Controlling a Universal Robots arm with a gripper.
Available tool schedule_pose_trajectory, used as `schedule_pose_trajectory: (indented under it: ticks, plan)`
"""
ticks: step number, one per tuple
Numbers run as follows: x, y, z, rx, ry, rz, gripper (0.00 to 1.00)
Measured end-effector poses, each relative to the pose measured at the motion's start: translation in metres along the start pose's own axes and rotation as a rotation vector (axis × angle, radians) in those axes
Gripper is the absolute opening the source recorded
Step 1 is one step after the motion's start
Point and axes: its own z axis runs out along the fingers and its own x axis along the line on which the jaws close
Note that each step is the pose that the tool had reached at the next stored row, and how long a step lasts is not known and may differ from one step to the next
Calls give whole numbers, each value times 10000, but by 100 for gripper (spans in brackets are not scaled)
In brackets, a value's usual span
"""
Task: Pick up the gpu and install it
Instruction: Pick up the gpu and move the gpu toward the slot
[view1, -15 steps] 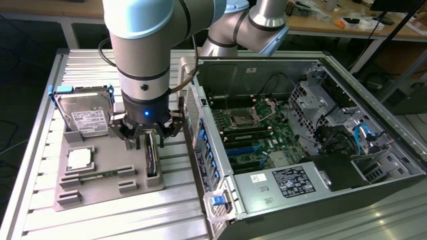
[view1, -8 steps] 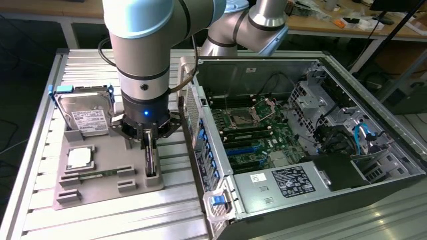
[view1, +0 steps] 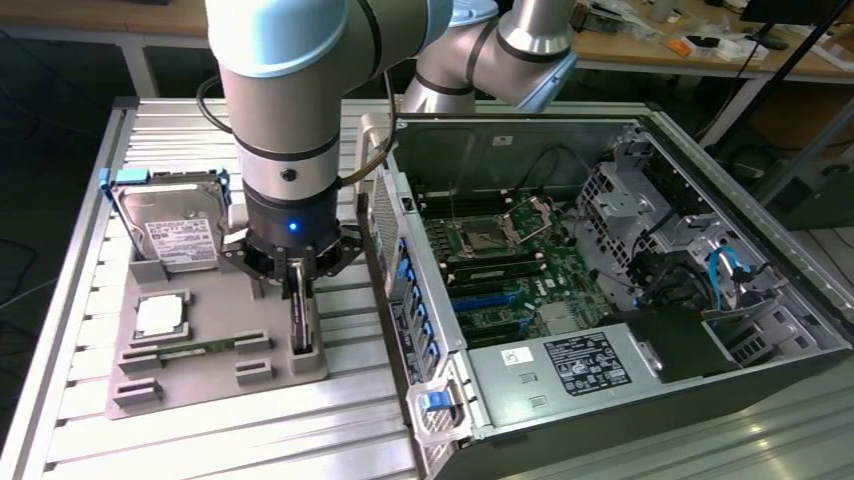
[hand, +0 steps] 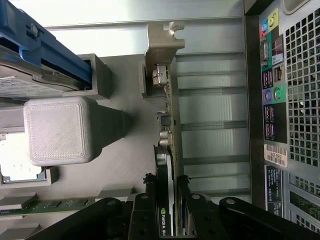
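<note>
The gpu (view1: 302, 320) stands on its long edge in a slot of the grey holder (view1: 200, 385), directly between the fingers (hand: 184, 190) of the gripper (view1: 299, 290). The fingers are drawn in against its two flat faces and clamp it on the part away from its silvery bracket (hand: 161, 45). The card's lower edge sits in the slot, so it is gripped but not yet lifted. It looks like a thin, stiff, light board, easy to carry but fragile, since its faces carry small parts and its edge contacts should not be scraped. The sound hold is likely the one seen here, with flat pads on the broad faces and a pull straight out of the slot without twisting, because a thin card gripped off-centre may tilt or slip. Out from the fingers, on the exterior view's left, a processor chip (view1: 160, 315) and a memory stick (view1: 200, 349) lie in the same holder, and a hard drive (view1: 171, 225) stands propped behind them. On the fingers' other side, the exterior view's right, an open computer case (view1: 534, 130) rests on the table (view1: 267, 430) just beside the holder, its main board (view1: 521, 270) showing.
</note>
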Motion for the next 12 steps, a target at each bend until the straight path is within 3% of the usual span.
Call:
schedule_pose_trajectory:
  ticks: [7, 12]
  plan:
    - [0, 1, -14, -6, -2, 1, 27]
    - [-2, 6, -151, -25, 2, 1, 27]
